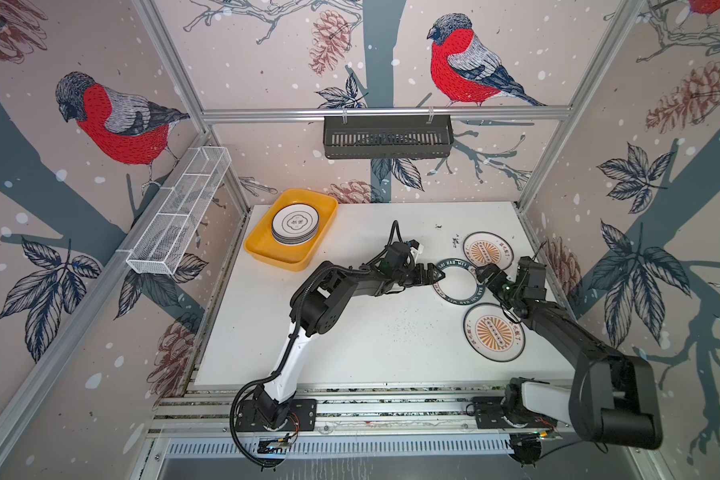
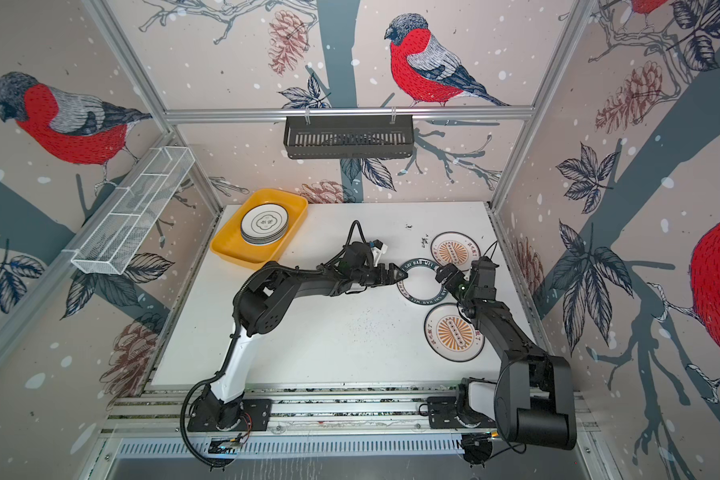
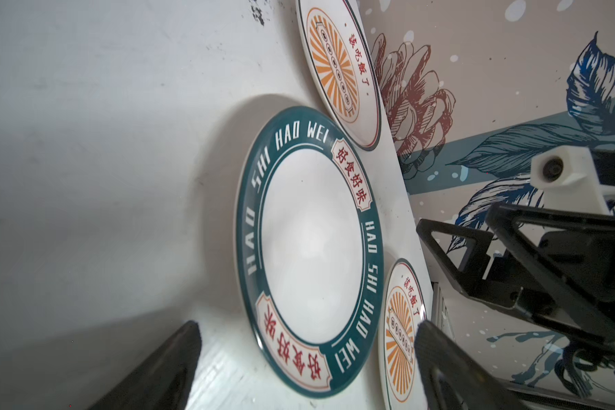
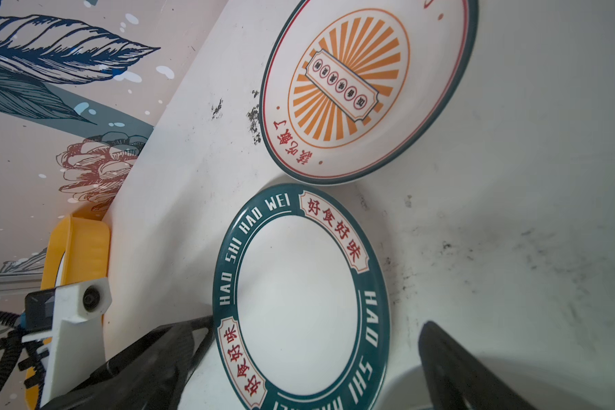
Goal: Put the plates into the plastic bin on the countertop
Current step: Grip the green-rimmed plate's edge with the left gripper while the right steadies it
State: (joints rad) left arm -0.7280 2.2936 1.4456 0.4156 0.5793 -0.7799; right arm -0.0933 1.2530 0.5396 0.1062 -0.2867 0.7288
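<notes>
Bin (image 1: 267,249): yellow, at the far left corner of the countertop (image 1: 371,345). It holds a stack (image 1: 295,224) of plates topped by a black flower emblem; the number in the stack cannot be read. Loose plates on the right half of the countertop, three: green plate (image 1: 458,280) with a lettered rim, lying flat in the middle; far sunburst plate (image 1: 485,250) just behind it; near sunburst plate (image 1: 493,332) just in front. Both sunburst plates sit close to the green rim, and whether they touch it cannot be told. Left gripper (image 1: 435,276): reaches across the middle to the green plate's bin-side rim, jaws spread wide and holding nothing; in the left wrist view its fingers (image 3: 441,355) flank the near rim, one low by the countertop and one above. Right gripper (image 1: 485,275): at the opposite rim of the same plate, jaws likewise spread and empty; contact with the rim cannot be told. Step in hand, as judged: pickup of the green plate, both arms closing in on it from opposite sides, with no grip made yet. Progress, as judged: well along, three plates left outside the bin. Next move, as judged: a flat plate offers little purchase, so one finger has to get under the rim, perhaps while the right gripper braces or tips the far side. The left jaws then pinch the rim, lift clear of the two sunburst plates, carry to the bin and set the plate on the stack.
</notes>
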